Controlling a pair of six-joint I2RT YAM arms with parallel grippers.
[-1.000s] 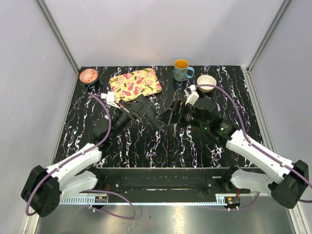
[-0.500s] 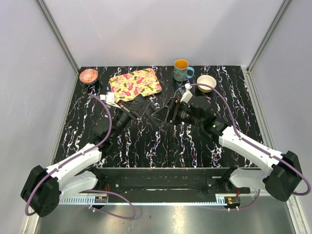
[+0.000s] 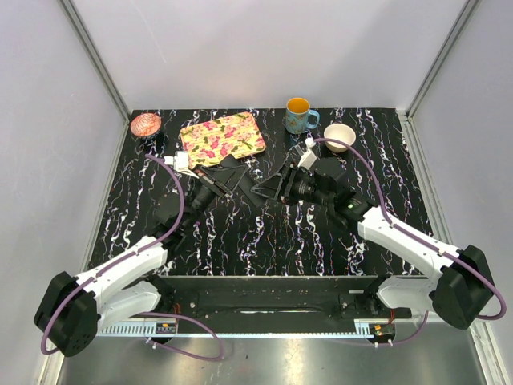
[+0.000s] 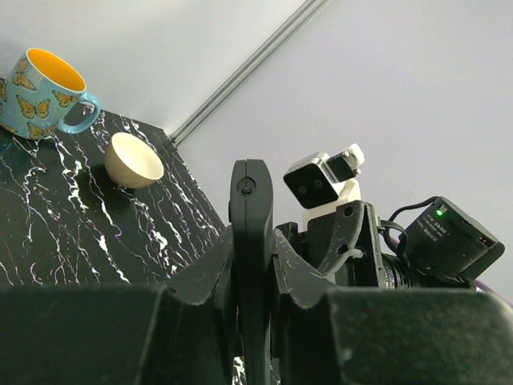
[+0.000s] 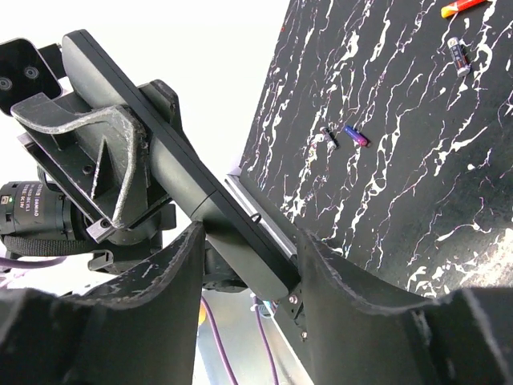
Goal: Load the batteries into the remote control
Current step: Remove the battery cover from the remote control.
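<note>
The remote control (image 5: 160, 136) is a flat black bar held above the table between both grippers. My left gripper (image 4: 253, 241) is shut on it, and it stands edge-on (image 4: 252, 192) between those fingers. My right gripper (image 5: 248, 237) is closing on its other end, with a finger at each long side. In the top view the grippers meet at mid table, left (image 3: 234, 176) and right (image 3: 268, 186), and the remote is hard to tell from the black fingers. Small batteries lie loose on the table: a red one (image 5: 461, 8), a grey one (image 5: 458, 54) and a purple one (image 5: 357, 135).
A floral tray (image 3: 223, 136) lies at the back, left of centre. A butterfly mug (image 3: 299, 116) and a cream bowl (image 3: 339, 135) stand at the back right. A pink dish (image 3: 145, 124) sits in the back left corner. Metal frame posts stand at the back corners.
My right gripper has moved left and slightly back, up to the remote that the left gripper holds. The left arm has hardly moved.
</note>
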